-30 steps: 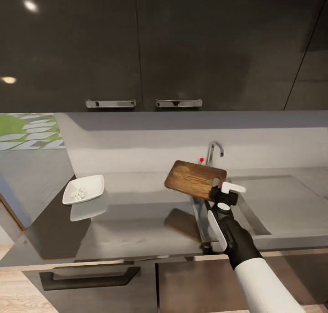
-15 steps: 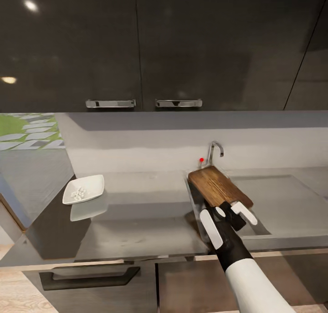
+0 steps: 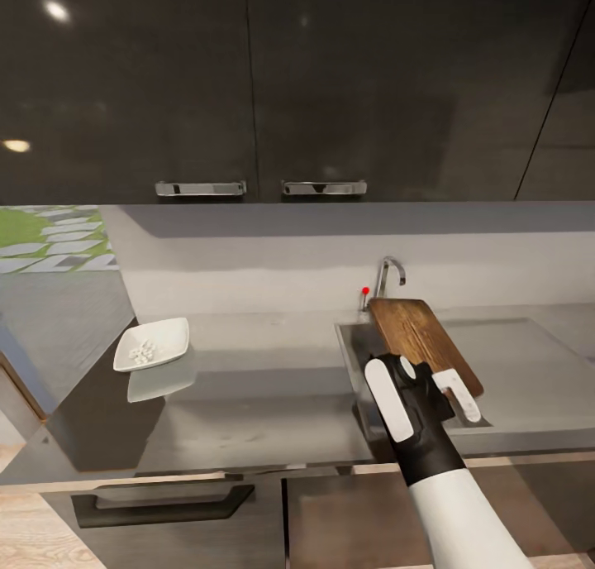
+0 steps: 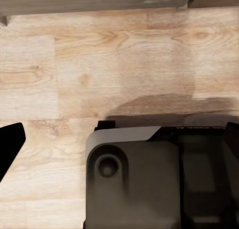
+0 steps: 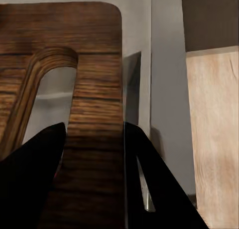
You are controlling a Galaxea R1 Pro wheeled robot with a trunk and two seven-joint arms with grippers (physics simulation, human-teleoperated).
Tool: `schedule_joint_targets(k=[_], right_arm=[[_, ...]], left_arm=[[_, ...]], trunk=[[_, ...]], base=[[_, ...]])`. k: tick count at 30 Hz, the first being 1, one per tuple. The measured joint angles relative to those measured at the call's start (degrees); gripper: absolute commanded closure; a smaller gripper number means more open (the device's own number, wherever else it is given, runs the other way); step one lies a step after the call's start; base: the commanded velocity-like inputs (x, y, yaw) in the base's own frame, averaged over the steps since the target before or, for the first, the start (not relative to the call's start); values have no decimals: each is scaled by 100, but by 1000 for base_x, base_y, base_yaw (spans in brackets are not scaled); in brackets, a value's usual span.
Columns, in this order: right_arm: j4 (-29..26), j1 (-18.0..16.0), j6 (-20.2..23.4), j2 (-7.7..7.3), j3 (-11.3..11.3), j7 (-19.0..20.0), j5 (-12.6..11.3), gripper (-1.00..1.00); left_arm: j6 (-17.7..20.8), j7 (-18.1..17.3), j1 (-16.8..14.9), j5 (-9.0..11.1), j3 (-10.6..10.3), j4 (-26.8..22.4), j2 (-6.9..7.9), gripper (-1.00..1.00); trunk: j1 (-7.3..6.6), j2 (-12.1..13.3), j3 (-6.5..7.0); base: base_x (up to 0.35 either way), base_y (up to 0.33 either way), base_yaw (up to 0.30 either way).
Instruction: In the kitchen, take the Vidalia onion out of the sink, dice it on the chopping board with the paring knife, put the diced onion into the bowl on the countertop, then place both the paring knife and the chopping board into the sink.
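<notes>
My right gripper (image 3: 431, 387) is shut on the handle end of the dark-brown chopping board (image 3: 420, 337). The board slants over the sink (image 3: 350, 362), its far end near the chrome tap (image 3: 388, 275). In the right wrist view the board (image 5: 97, 64) runs between my two black fingers (image 5: 30, 179), beside its oval handle hole (image 5: 47, 97). The white bowl (image 3: 165, 336) sits on the grey countertop (image 3: 264, 387) at the left, with pale onion dice (image 3: 142, 352) in it. The paring knife is out of view. My left gripper (image 4: 119, 144) hangs open above the wooden floor.
The tap's red knob (image 3: 365, 290) is just left of the board's far end. The flat drainboard (image 3: 521, 362) stretches right of the basin. Dark wall cabinets (image 3: 248, 81) hang above the counter. The robot's grey base (image 4: 149, 184) lies under the left gripper.
The right arm has swung the board rightward, from over the counter's edge to above the basin, and turned it lengthwise. The bowl has not moved.
</notes>
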Motion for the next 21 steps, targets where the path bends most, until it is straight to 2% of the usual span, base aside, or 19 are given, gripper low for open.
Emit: schedule_joint_targets(k=[5, 11, 21], right_arm=[[-64, 1, 1, 18, 14, 0, 36, 100], [-61, 1, -5, 21, 14, 0, 38, 100], [216, 2, -17, -17, 6, -1, 43, 100]], left_arm=[[0, -3, -1, 0, 5, 0, 8, -100], [0, 1, -1, 0, 9, -7, 9, -100], [0, 3, 1, 0, 9, -8, 9, -100]], trunk=[[-1, 0, -9], [-2, 0, -58], [0, 1, -149]], base=[[35, 0, 0], [240, 0, 0], [18, 0, 0]])
